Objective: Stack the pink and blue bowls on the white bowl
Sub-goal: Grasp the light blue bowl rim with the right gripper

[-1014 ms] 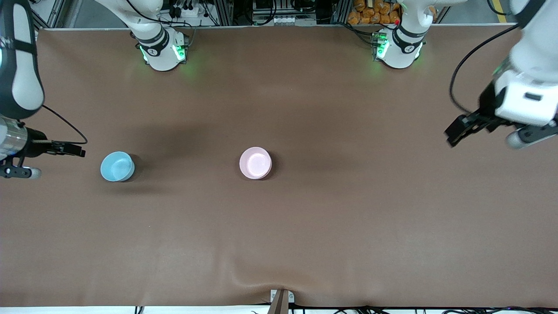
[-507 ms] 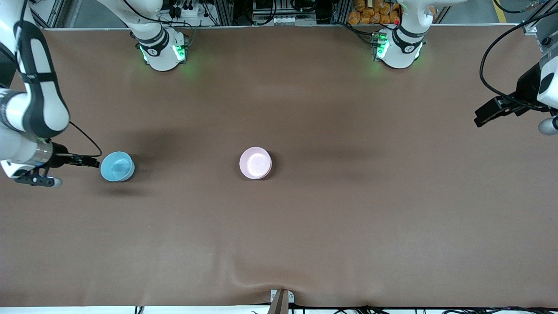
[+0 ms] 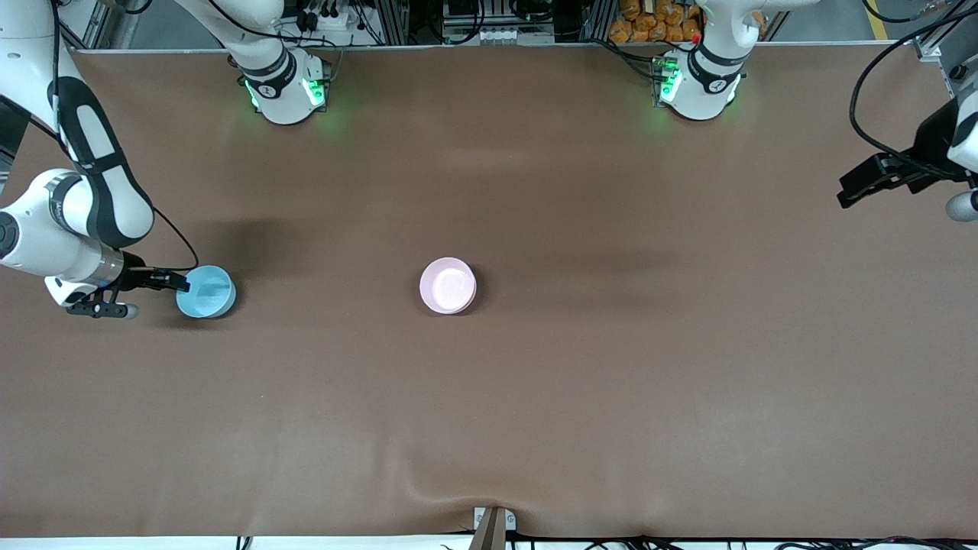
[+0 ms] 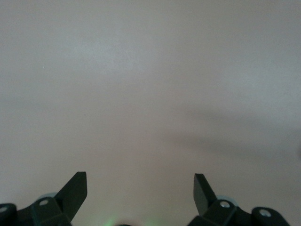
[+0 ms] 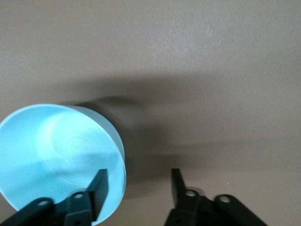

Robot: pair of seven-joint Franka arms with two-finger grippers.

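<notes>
Right end effector (image 5: 136,188), at the blue bowl (image 3: 206,291) toward the right arm's end of the worktop (image 3: 535,397): its fingers stand apart and straddle the bowl's wall, one finger (image 5: 99,187) inside the rim, the other outside it. No clamp on the wall is visible yet. To do this step well, the fingers should probably sink a little deeper over the rim before meeting, so that the thin wall is pinched squarely and the bowl does not tip or skid; the lift that comes after is best kept vertical. The blue bowl stands upright and holds nothing.

Left end effector (image 3: 848,195), over the worktop's edge at the left arm's end: fingers apart, holding nothing; this arm is drawing away from the bowls.

The pink bowl (image 3: 448,285) sits near the worktop's middle, well apart from the blue one, upright and empty. It appears to rest nested on a paler bowl, presumably the white bowl, though little of that one can be made out.
</notes>
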